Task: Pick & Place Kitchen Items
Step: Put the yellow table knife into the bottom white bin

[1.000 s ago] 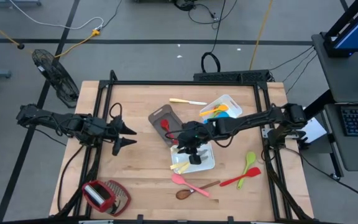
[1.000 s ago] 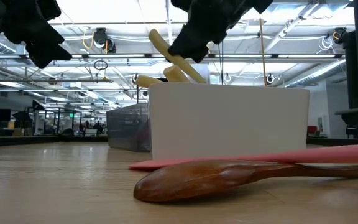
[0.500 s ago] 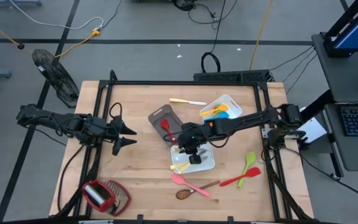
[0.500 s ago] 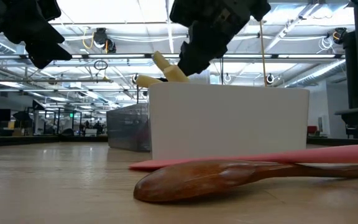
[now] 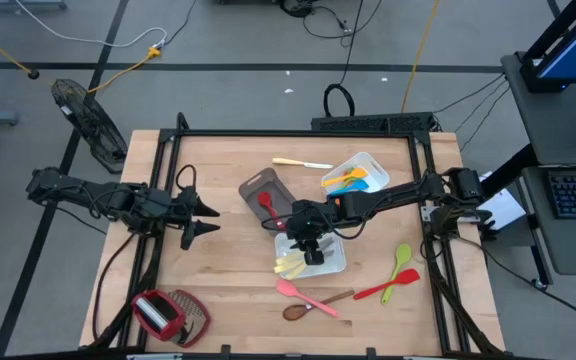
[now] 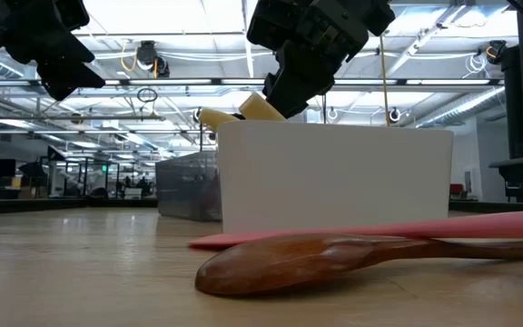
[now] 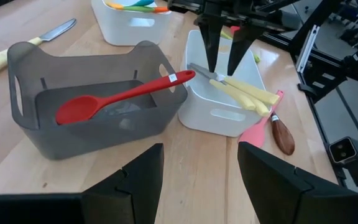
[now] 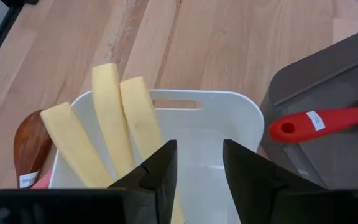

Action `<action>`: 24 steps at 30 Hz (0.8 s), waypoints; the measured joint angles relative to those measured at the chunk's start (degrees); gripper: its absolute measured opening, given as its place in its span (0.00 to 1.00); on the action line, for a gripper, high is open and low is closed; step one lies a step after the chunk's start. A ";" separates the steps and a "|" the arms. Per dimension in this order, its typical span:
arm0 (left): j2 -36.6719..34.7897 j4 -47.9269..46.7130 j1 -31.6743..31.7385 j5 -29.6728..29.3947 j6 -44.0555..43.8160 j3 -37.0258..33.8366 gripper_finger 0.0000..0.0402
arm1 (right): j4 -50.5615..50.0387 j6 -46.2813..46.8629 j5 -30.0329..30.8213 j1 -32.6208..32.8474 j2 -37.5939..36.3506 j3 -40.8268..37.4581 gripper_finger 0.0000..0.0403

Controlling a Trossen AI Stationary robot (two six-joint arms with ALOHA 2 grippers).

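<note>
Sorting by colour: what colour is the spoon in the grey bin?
Red spoon, clearest in the left wrist view.

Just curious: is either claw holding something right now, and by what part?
No. The right gripper stands open above the knives in the white tray; the left gripper is open, empty.

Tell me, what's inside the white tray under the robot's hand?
The white tray holds pale-handled knives; three pale handles show in the right wrist view. The right hand hangs open just above them. Its fingers cover part of the tray floor.
</note>
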 joint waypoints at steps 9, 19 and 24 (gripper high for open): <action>0.00 -0.04 0.02 0.00 -0.71 0.00 0.53 | 0.42 7.50 -0.22 0.04 -3.55 0.00 0.32; 0.01 -0.02 0.01 0.00 -0.70 0.00 0.53 | 3.52 2.69 9.49 -2.13 -15.55 0.09 0.29; 0.02 -0.02 0.00 0.00 -0.71 0.00 0.53 | 3.06 -0.90 11.54 -9.76 -20.49 0.09 0.29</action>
